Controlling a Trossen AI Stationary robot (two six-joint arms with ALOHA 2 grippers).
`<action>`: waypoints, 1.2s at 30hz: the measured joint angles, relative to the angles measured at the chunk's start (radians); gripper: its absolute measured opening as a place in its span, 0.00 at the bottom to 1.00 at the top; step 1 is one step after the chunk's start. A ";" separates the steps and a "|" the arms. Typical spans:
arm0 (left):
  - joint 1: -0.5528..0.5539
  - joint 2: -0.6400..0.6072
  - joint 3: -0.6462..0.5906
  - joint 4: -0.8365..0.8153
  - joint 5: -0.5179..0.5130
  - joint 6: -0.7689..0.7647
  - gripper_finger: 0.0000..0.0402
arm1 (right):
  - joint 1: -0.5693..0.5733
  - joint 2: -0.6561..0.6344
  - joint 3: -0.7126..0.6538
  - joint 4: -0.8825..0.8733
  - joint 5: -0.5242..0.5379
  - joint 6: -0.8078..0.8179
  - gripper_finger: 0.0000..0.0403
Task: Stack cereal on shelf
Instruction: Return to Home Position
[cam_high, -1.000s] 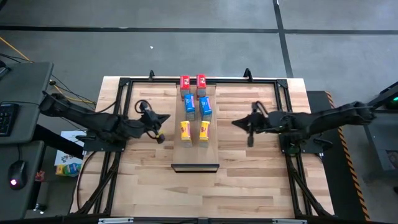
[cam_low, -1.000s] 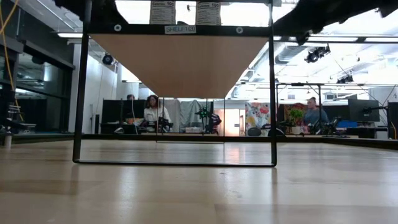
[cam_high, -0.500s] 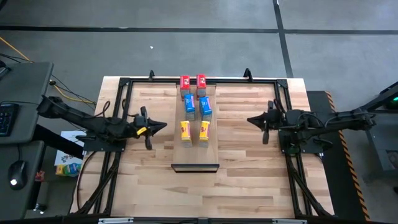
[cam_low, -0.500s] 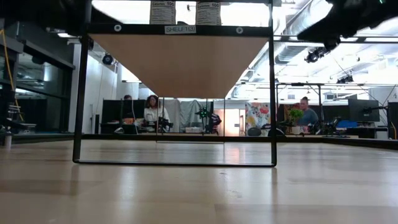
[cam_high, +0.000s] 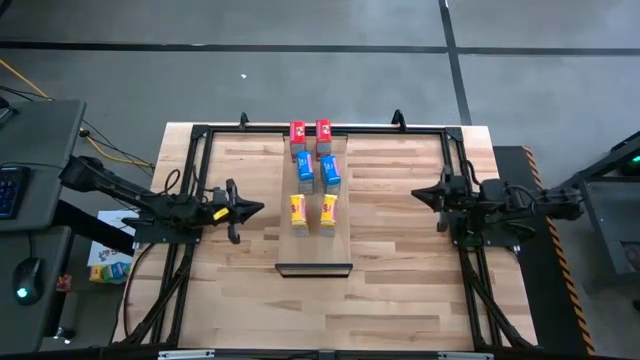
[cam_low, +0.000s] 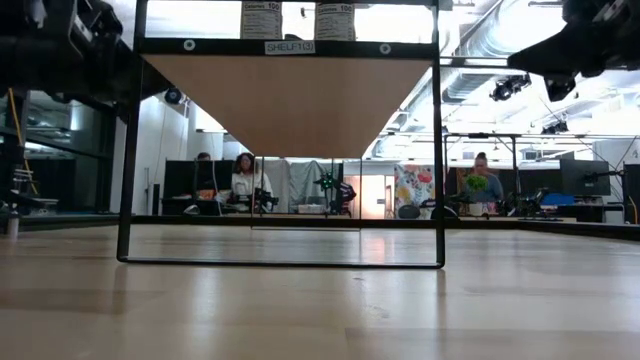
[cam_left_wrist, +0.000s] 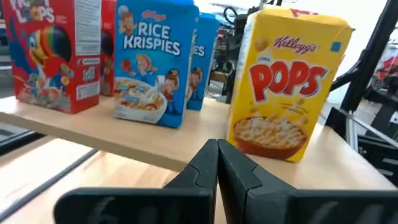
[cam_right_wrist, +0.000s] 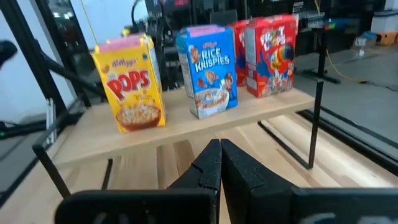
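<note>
High view shows the shelf (cam_high: 314, 248), a long narrow board of pale, smooth wood, lying along the 12-to-6 o'clock line through the middle of the striped butcher-block tabletop (cam_high: 400, 290). It ends in a dark lip (cam_high: 314, 269) at its 6 o'clock end. Six small rectangular boxes of glossy printed cardboard stand upright on it in side-by-side pairs. The red boxes (cam_high: 297, 131) are at the 12 o'clock end, the blue boxes (cam_high: 305, 167) come next, and the yellow boxes (cam_high: 298, 209) are nearest the lip, with bare wood between them and it. In the low view the board's plain underside sits high in a thin black metal frame (cam_low: 437, 150). The left gripper (cam_high: 258, 207) is at 9 o'clock from the yellow pair, apart from it. Its wedge-shaped dark fingers (cam_left_wrist: 199, 171) are pressed flat together with nothing between them. The right gripper (cam_high: 416, 194) is at 3 o'clock from the shelf, well apart, and its fingers (cam_right_wrist: 208, 165) are likewise closed on each other, holding nothing.
</note>
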 joint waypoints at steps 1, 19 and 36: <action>-0.001 0.000 0.000 -0.002 0.003 -0.005 0.00 | 0.000 -0.013 -0.007 0.004 0.000 0.001 0.00; 0.000 0.012 0.001 -0.017 0.082 0.013 0.00 | 0.002 -0.037 -0.266 0.345 -0.063 -0.032 0.00; 0.000 0.013 0.001 -0.191 0.075 0.003 0.00 | 0.002 -0.026 -0.266 0.323 -0.044 -0.001 0.00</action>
